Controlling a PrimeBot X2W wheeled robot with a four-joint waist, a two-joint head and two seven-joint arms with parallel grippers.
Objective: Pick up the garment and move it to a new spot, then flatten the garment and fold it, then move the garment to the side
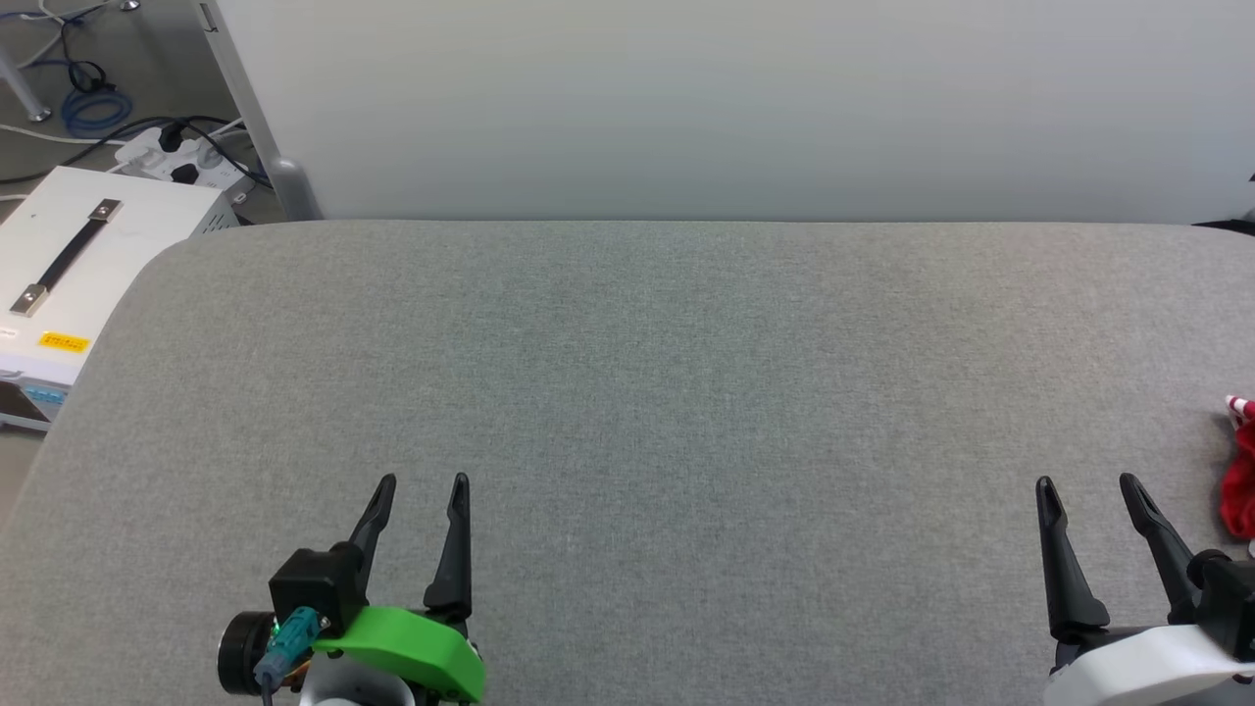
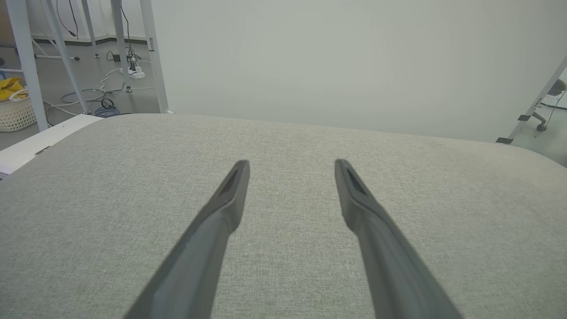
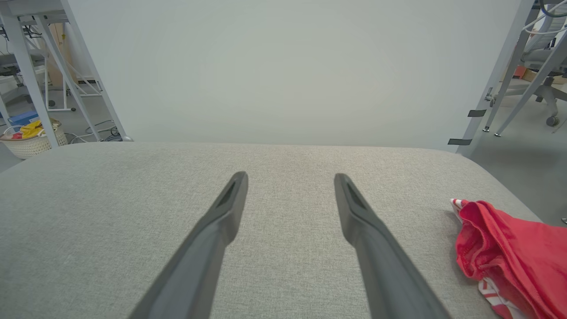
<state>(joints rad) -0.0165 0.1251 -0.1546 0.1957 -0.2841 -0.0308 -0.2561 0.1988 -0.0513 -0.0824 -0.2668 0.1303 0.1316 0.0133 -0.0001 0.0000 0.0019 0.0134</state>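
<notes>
Left gripper [image 1: 423,482], right gripper [image 1: 1086,482]: both with fingers spread apart, holding nothing, over the grey table [image 1: 627,373]. Garment [image 3: 509,250] lies near the table's right edge, beside the right gripper, apparently bunched; partly out of frame.

The garment [image 3: 509,252] is a crumpled heap of red cloth, bunched in soft folds rather than spread flat. Red-and-white striped trim pokes out at its 11 o'clock tip, and more white striping shows at its 6 o'clock edge. It lies on the grey fabric surface [image 1: 627,392], at about 3 o'clock in the head view, partly cut off by the picture's edge.
</notes>
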